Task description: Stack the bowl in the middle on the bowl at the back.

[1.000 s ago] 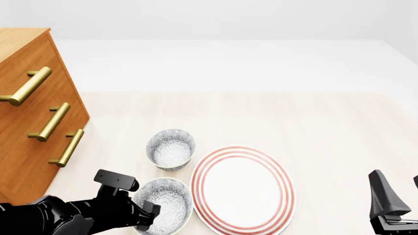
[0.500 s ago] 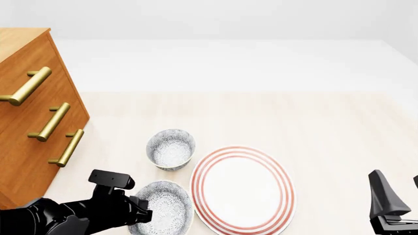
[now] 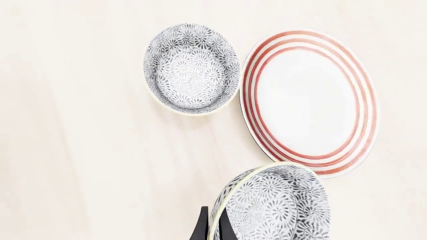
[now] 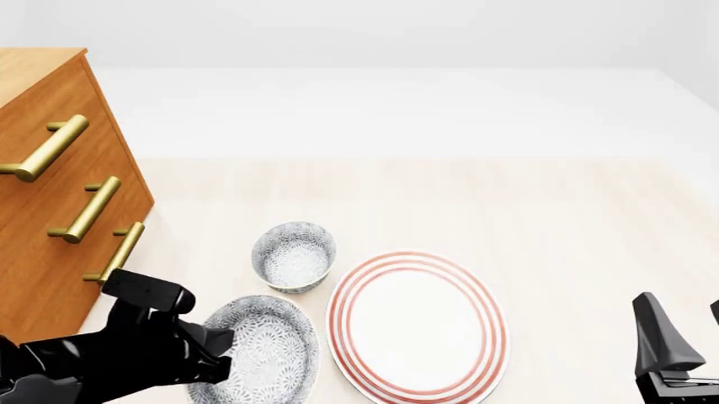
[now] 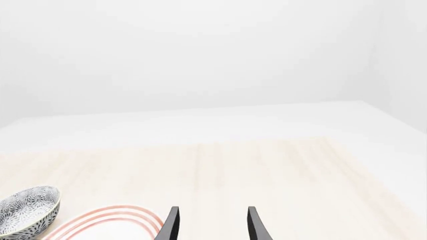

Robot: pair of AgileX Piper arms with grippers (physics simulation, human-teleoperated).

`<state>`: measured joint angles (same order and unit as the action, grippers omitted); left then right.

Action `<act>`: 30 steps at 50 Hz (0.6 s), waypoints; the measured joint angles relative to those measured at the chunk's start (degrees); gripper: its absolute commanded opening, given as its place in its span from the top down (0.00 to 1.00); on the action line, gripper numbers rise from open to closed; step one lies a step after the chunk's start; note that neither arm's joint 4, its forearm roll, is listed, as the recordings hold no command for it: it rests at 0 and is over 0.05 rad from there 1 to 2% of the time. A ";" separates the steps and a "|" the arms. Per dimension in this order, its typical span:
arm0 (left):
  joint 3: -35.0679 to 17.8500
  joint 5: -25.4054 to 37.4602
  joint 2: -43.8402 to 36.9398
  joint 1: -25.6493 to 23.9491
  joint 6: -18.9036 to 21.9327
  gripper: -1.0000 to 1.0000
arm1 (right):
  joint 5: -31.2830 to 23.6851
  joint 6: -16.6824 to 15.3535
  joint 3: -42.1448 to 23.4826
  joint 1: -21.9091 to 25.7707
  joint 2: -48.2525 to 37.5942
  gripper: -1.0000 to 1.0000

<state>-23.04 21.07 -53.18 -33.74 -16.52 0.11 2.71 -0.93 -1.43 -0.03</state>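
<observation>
- Left pincer [image 3: 212,227]: both dark finger tips show at the wrist view's bottom edge, one on each side of the middle bowl's [image 3: 270,205] rim.
- Middle bowl [image 4: 256,352]: cut off by the bottom edge in the front view, its left side covered by the left arm [image 4: 101,358].
- Right pincer [image 5: 211,225]: finger bases cut off by the bottom edge.
- Plate [image 5: 100,225]: only its far rim shows in the right wrist view.
- Cabinet [image 4: 56,185]: cut off at the left edge.
</observation>
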 measured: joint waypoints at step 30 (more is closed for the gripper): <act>-18.44 26.16 11.46 -10.56 -3.62 1.00 | -0.14 0.61 -0.49 -0.32 -0.06 0.00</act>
<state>-41.49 47.23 -41.73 -44.30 -20.14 -0.03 3.33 -1.41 -1.75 -0.10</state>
